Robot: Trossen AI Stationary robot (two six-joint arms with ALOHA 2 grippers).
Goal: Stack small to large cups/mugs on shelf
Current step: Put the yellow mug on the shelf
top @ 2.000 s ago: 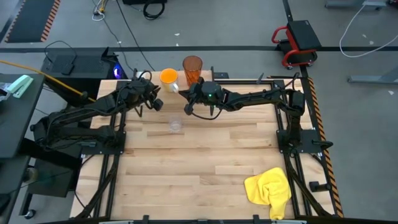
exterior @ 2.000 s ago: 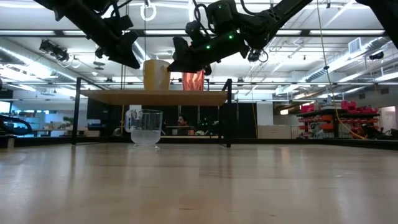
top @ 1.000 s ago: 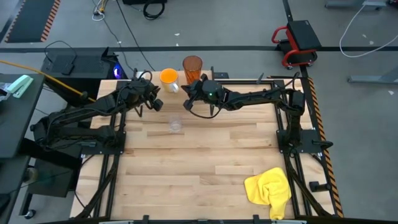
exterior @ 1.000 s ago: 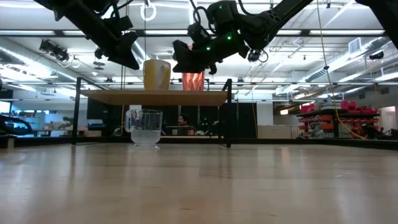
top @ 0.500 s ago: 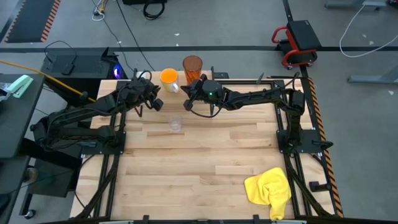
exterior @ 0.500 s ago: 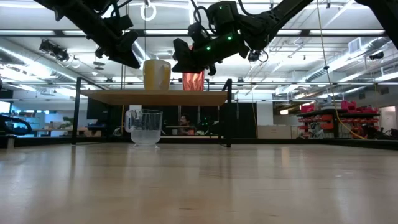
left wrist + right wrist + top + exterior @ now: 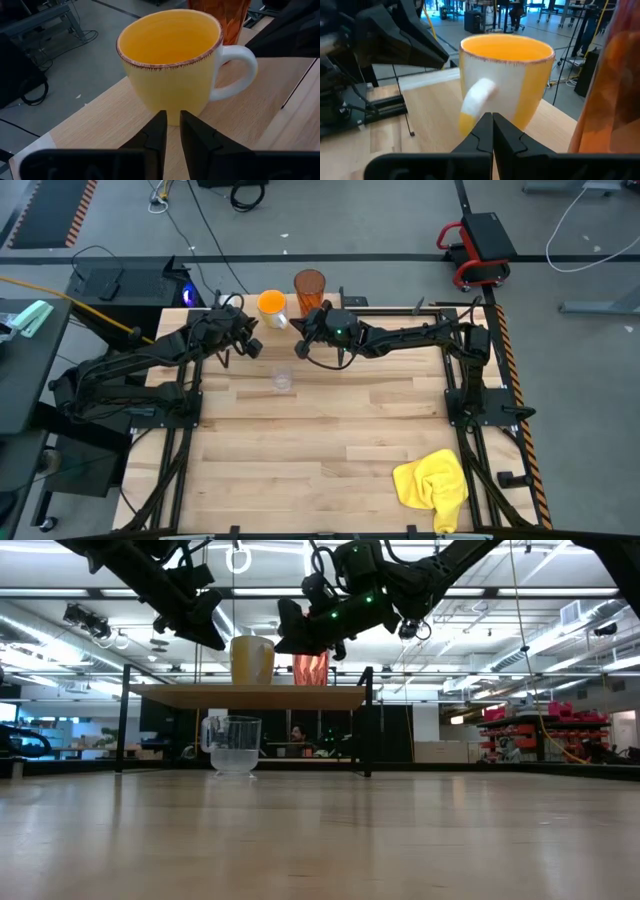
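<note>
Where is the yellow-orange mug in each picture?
High view: the mug sits at the table's far edge, left of the tall orange tumbler.
Low view: the mug stands on the shelf, left of the tumbler.
Left wrist view: the mug fills the middle, the tumbler behind it.
Right wrist view: the mug is centre, the tumbler at the right edge.
Shared landmark: the tumbler beside it.

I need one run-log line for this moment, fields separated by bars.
mug, tumbler: on shelf | glass: on table | left pincer: near mug, empty | right pincer: shut, facing mug handle
</note>
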